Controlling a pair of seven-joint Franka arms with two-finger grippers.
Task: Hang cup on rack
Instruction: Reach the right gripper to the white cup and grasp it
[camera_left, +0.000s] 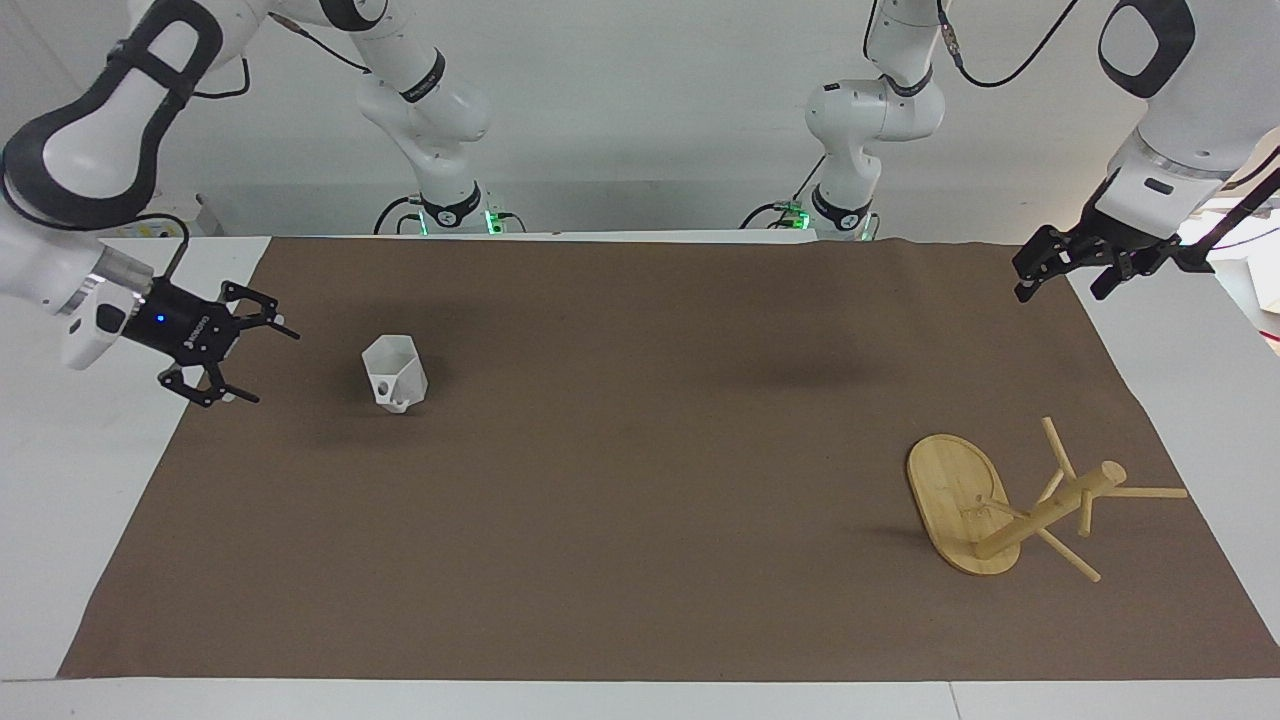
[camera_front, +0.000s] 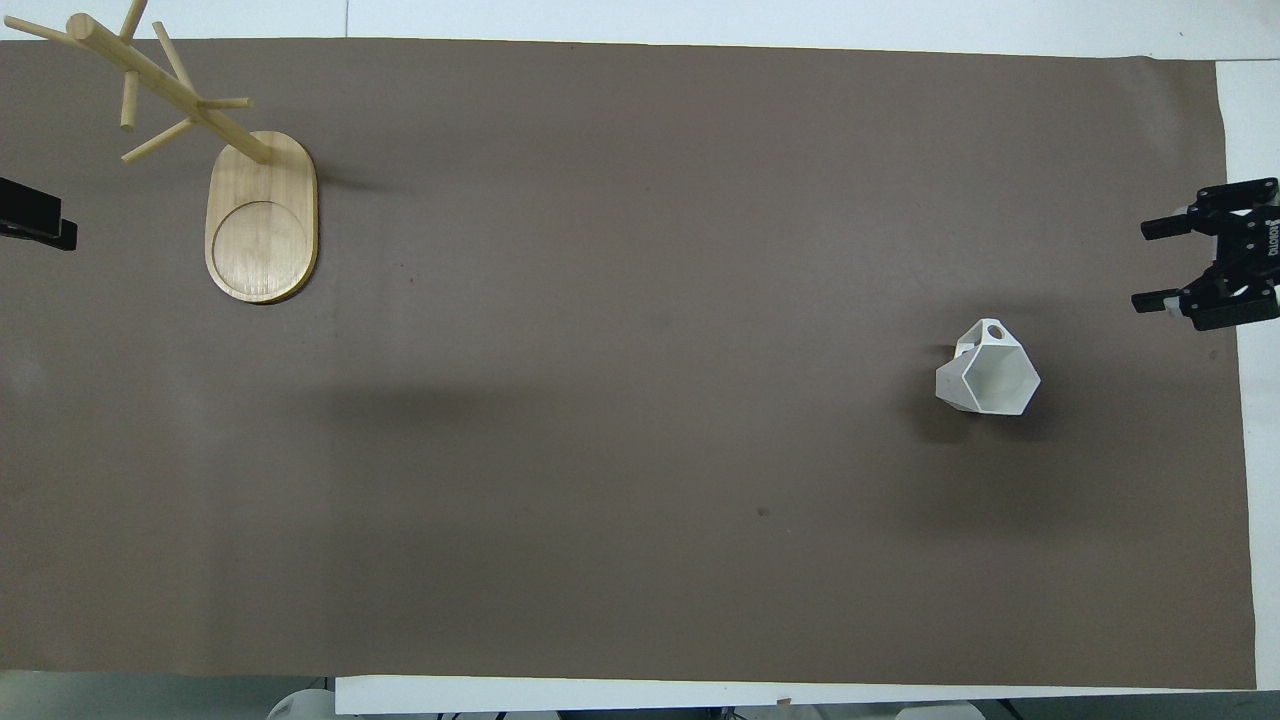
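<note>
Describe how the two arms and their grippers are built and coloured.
Both arms are glossy white segmented tubes with black joint bands and black cables. The right gripper is a black open-frame two-finger unit with white bits at the base of its fingertips and a blue light on its mount; the left gripper is likewise black.

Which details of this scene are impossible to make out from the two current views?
- Left end effector: overhead view shows only a dark tip at the frame edge; the rest is cut off.
- Light bamboo rack: one peg runs off the overhead view's top edge.
</note>
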